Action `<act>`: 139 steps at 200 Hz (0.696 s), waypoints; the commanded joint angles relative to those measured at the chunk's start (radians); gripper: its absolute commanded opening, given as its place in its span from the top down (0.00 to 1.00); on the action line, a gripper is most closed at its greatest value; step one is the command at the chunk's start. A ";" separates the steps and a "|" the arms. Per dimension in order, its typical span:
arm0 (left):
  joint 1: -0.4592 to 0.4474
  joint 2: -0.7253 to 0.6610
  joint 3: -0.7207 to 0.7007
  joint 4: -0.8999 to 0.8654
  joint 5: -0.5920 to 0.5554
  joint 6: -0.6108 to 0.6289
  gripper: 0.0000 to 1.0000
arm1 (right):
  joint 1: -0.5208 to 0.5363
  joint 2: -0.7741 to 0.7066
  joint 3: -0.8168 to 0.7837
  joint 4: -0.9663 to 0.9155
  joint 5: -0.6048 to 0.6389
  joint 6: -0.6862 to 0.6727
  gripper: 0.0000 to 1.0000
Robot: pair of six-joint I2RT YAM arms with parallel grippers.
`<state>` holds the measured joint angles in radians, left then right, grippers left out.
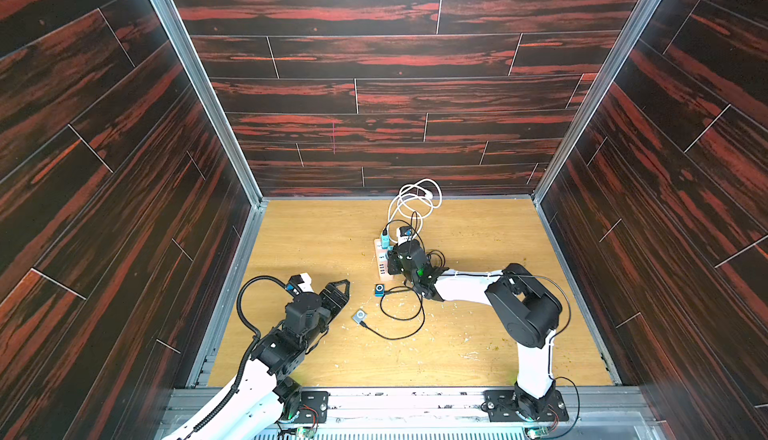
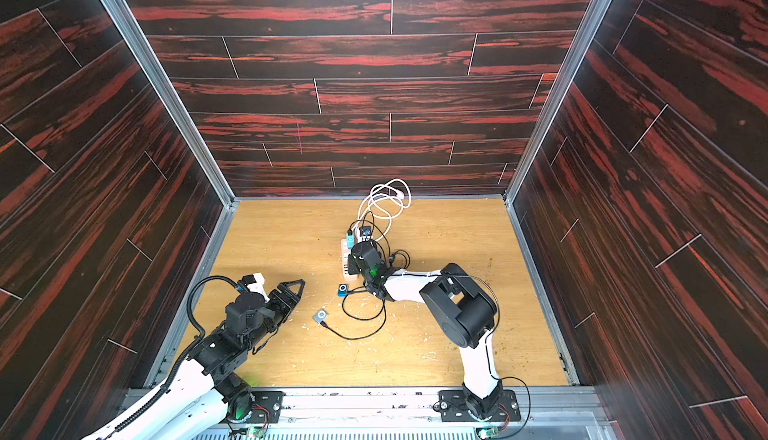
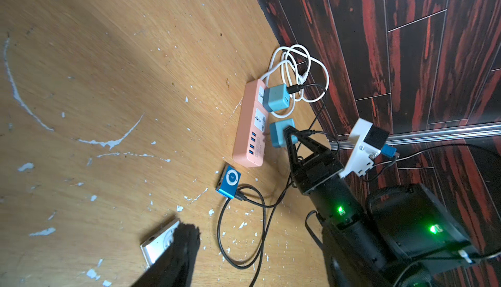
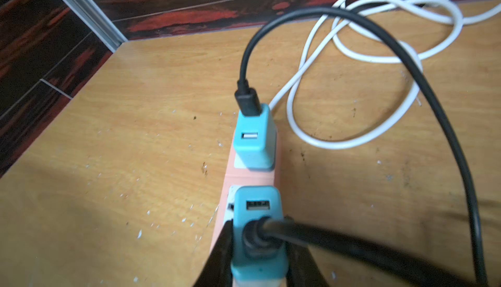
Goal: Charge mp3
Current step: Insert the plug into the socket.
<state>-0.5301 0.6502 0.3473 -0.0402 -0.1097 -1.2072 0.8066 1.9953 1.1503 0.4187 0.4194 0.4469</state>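
Since the blue mp3 [image 3: 229, 181] lies cabled on the counter [image 1: 478, 334], just beside the pink power strip's [image 3: 248, 133] near end, only power seems missing. Right pincer [image 4: 259, 247] clamps a teal adapter [image 4: 259, 270] at the strip's free socket, prongs showing, apparently not seated. Left pincer [image 1: 338, 290] hangs near a silver mp3 [image 1: 360, 316], looks parted, empty. Counter is scuffed light wood; dark red plank walls [image 1: 374, 64] box it in.

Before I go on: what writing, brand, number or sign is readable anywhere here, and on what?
No text can be read outright.
Pink power strip: small dark print beside its USB ports, too blurred to read.
Blue mp3 player: symbols on its white ring, too small to read.
Silver mp3 player: nothing legible.
End teal charger and middle teal charger: no print visible.
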 commanded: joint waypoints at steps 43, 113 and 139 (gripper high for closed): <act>0.010 -0.020 -0.034 0.002 -0.012 0.021 0.26 | 0.029 0.105 0.080 -0.043 0.076 -0.063 1.00; 0.014 -0.032 -0.054 0.020 0.004 0.017 0.26 | 0.057 0.066 -0.005 0.099 0.190 -0.075 1.00; 0.015 -0.043 -0.062 0.025 -0.001 0.015 0.26 | 0.056 0.062 0.028 0.096 0.186 -0.112 1.00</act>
<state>-0.5217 0.6270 0.3073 -0.0277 -0.1051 -1.2037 0.8635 2.0716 1.1694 0.5510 0.5758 0.3779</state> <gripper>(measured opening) 0.737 0.277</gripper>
